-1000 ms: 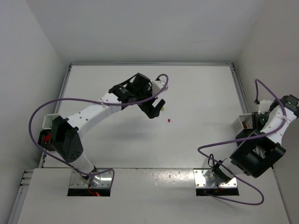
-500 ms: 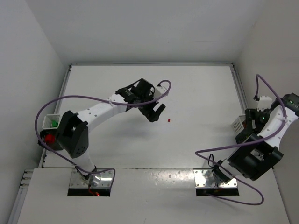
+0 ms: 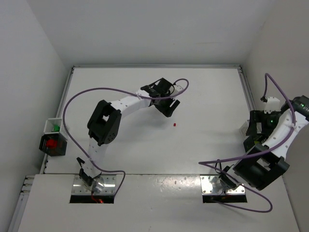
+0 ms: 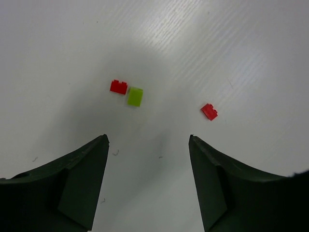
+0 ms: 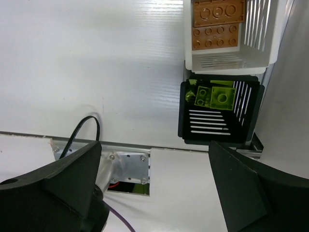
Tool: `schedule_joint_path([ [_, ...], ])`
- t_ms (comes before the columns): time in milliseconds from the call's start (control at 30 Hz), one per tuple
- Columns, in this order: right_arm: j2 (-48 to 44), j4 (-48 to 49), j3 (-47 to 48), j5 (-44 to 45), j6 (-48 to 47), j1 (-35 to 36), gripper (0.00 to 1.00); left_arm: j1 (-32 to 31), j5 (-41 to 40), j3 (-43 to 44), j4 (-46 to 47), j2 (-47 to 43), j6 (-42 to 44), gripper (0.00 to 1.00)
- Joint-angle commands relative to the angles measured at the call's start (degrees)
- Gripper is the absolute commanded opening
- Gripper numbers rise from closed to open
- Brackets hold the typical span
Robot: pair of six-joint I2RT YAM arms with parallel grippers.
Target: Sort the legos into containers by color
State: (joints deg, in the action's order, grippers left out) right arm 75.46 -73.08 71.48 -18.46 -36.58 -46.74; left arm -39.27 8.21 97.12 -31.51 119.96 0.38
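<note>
Bricks: red brick (image 4: 118,87) just beside lime brick (image 4: 134,96), perhaps touching; second red brick (image 4: 209,111) well apart; all loose on worktop (image 4: 231,43).
Left end effector (image 4: 147,139): fingers apart, empty, above the pair.
Right end effector (image 5: 154,145): spread wide, empty, near black bin (image 5: 193,133) with lime pieces (image 5: 212,95); white bin (image 5: 227,60) adjoining.
Risk: pinch on the pair taking both colours, or flicking one away.
Cause: bricks far smaller than finger gap; poor centring.

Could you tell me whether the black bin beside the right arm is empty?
Not empty: lime-green bricks lie inside the black bin.
</note>
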Motion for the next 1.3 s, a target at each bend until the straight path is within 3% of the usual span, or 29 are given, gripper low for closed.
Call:
schedule_joint_path([
  [0,-1.2,-1.0,0.1,-2.5,-0.9,0.2,0.92,0.5,-0.6,4.9,1.1,1.9,-1.9,0.72],
  [133,-1.2,-1.0,-1.2,-2.5,-0.9,0.2,0.92,0.0,0.3,8.3,-0.1,5.4,-0.9,0.65],
  [267,-1.2,-1.0,-2.2,-2.5,-0.9,0.2,0.92,-2.1,8.6,4.8,-0.2,3.1,3.6,0.63],
  [333,-1.2,-1.0,-2.2,-2.5,-1.4,0.2,0.92,-3.5,8.6,3.3,0.3,2.6,5.7,0.61],
  [433,-0.7,-1.0,-2.8,-2.5,-1.4,0.2,0.92,-5.7,7.3,2.2,0.3,2.6,9.0,0.52],
  [767,-0.7,-1.0,-4.1,-2.5,-1.9,0.2,0.92,-7.3,8.4,6.4,-4.4,6.2,16.9,0.54],
  [1267,-0.1,-1.0,-4.6,-2.5,-1.9,0.2,0.91,-7.3,5.7,12.8,-7.9,12.3,20.4,0.55],
])
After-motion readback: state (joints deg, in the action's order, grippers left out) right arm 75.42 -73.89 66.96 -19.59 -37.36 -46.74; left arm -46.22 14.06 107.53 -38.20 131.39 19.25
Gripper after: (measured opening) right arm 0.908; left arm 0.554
